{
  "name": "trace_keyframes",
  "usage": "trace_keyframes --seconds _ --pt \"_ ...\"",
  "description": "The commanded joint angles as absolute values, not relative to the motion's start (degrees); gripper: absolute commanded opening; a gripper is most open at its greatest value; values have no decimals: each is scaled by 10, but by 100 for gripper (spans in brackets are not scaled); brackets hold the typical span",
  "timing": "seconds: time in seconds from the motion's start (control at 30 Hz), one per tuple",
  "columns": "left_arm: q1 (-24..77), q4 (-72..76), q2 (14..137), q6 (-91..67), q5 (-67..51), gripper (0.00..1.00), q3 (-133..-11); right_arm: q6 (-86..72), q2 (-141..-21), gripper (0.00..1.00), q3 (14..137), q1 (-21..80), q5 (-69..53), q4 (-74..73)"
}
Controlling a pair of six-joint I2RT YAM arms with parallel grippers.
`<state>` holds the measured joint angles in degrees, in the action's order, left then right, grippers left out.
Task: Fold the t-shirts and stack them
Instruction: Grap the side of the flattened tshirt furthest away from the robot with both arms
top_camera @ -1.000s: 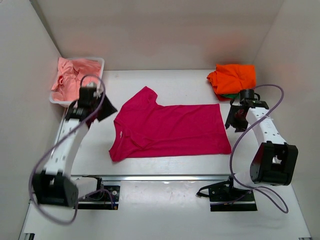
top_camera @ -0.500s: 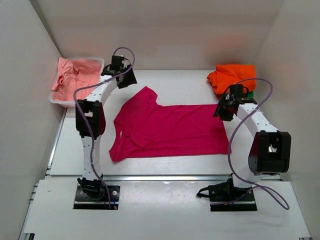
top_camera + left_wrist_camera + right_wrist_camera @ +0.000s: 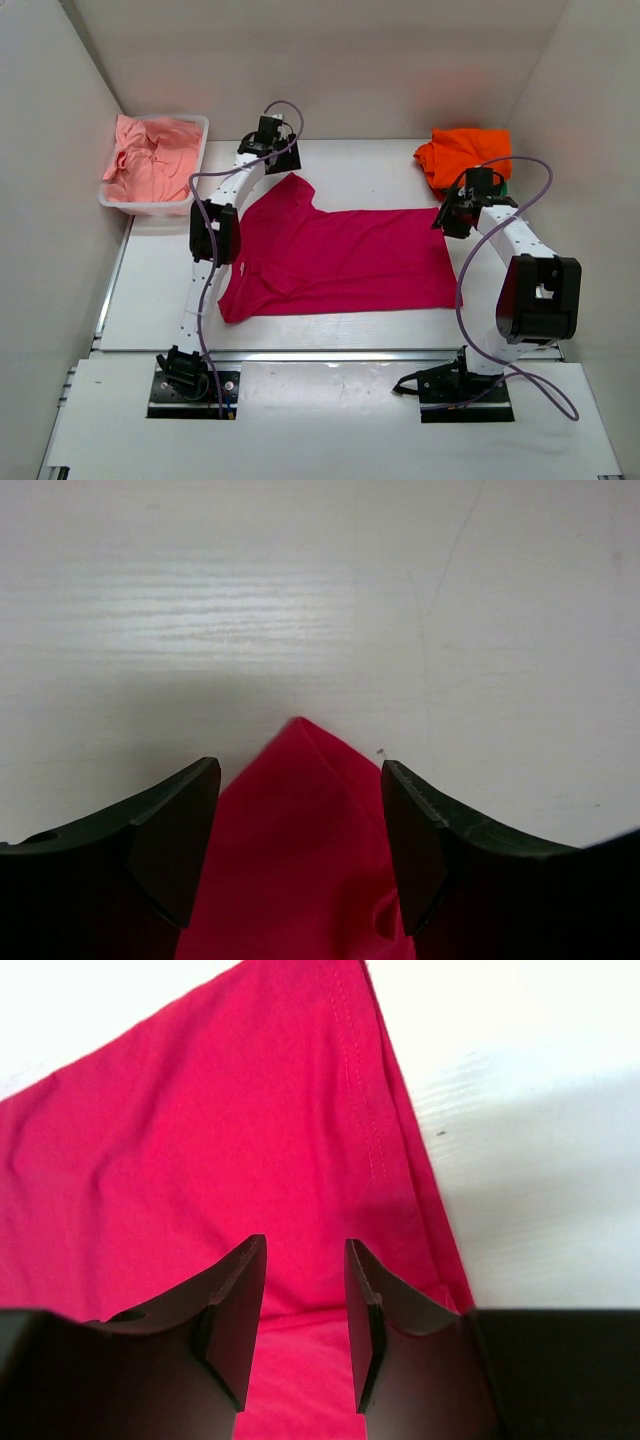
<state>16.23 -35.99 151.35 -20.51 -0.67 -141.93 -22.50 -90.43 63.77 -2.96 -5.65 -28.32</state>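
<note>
Left claw (image 3: 298, 825) and right claw (image 3: 305, 1295), both open, have swung over far corners of the magenta t-shirt (image 3: 340, 262), so the folding grasp is likely next.

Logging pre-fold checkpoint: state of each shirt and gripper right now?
magenta t-shirt: laid flat, one side folded in.
orange t-shirt: folded, on pile at far right.
salmon t-shirts: crumpled in white tub.
left gripper: open, astride magenta sleeve tip.
right gripper: narrowly open, over magenta hem corner.

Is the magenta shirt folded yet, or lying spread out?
Partly folded: the magenta shirt lies flat on the table, one side folded in, only one sleeve sticking out.
</note>
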Motion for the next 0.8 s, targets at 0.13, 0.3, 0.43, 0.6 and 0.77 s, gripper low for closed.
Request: trace_keyframes --seconds 0.13,0.3,0.43,0.6,0.77 --pt "179 -385 1506 -173 26 77 -1425 -230 -910 34 633 -43 -48 -231" --pt "191 -382 1522 -178 27 68 -1431 -231 -918 35 632 -46 -30 -196" --pt "198 -395 1532 -173 36 68 -1438 -241 -947 42 638 -46 -4 -172" --pt "190 -396 1542 -172 34 69 -1441 -265 -966 48 635 -50 -1 -133" --pt "176 -384 1528 -177 28 75 -1432 -268 -983 48 649 -48 -3 -123"
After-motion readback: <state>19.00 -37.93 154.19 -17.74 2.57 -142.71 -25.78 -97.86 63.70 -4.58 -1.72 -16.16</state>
